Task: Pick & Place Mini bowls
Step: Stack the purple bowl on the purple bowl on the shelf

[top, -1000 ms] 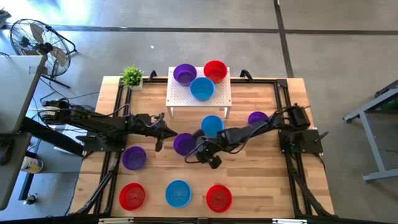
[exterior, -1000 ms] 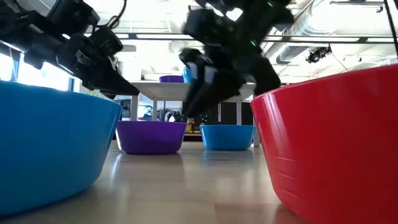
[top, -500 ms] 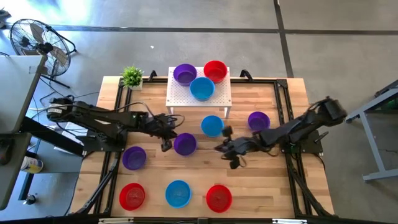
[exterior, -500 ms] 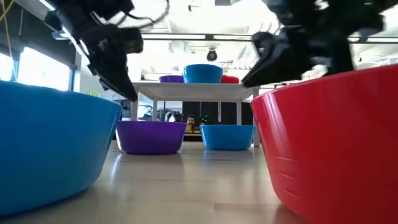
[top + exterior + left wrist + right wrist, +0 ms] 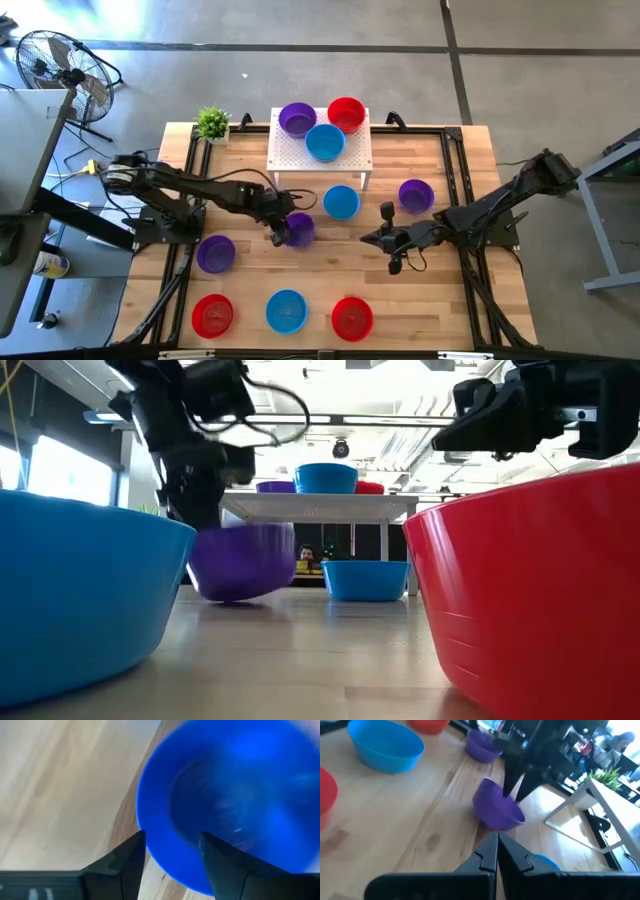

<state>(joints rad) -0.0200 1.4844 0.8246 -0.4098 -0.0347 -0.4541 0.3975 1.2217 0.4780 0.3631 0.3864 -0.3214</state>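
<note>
A purple mini bowl (image 5: 299, 231) stands tipped at mid-table, its opening leaning toward my left arm; it also shows in the low view (image 5: 240, 565) and the right wrist view (image 5: 496, 812). My left gripper (image 5: 172, 862) is open, pointing steeply down astride its rim. My right gripper (image 5: 368, 240) is shut and hangs above the table to the bowl's right, touching nothing. Six more bowls sit on the table. Three bowls stand on the white stand (image 5: 320, 152). My left gripper comes at the purple bowl from above, slanting from the table's left. One finger (image 5: 222, 865) is inside the bowl and the other (image 5: 125, 865) outside, astride the rim's left part (image 5: 146, 837). The bowl is tilted, resting on its bottom edge (image 5: 235, 597).
On the table sit a blue bowl (image 5: 341, 202), a purple bowl (image 5: 415, 194) and another purple bowl (image 5: 215, 253). A red (image 5: 212, 315), a blue (image 5: 287, 311) and a red bowl (image 5: 351, 317) line the near edge. A small plant (image 5: 212, 123) stands at the far left.
My right gripper has drawn back from the purple bowl toward the table's right edge and levelled out. My left gripper has gone toward the bowl and tipped to point steeply down over its rim. The bowl, flat on the table before, now stands tilted.
</note>
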